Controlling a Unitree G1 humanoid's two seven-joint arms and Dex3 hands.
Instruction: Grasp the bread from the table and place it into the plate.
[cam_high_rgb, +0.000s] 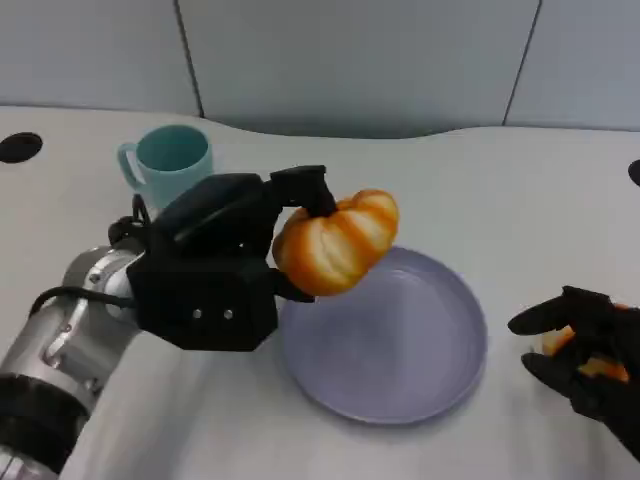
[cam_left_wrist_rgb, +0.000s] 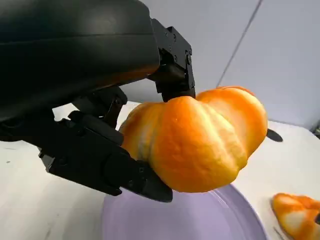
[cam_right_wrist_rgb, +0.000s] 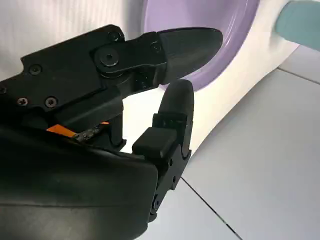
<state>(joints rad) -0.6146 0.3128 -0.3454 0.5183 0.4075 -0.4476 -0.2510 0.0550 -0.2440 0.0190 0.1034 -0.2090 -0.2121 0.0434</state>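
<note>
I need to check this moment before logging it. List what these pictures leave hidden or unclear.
- Second bread: in the head view the right hand covers most of it; whether it is gripped is unclear.
- Plate: its left rim is behind the held bread and left hand.
- Mug: cut off by the right wrist picture's edge.

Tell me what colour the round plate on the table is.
The round plate is plain pale lavender purple, seen best in the head view.
</note>
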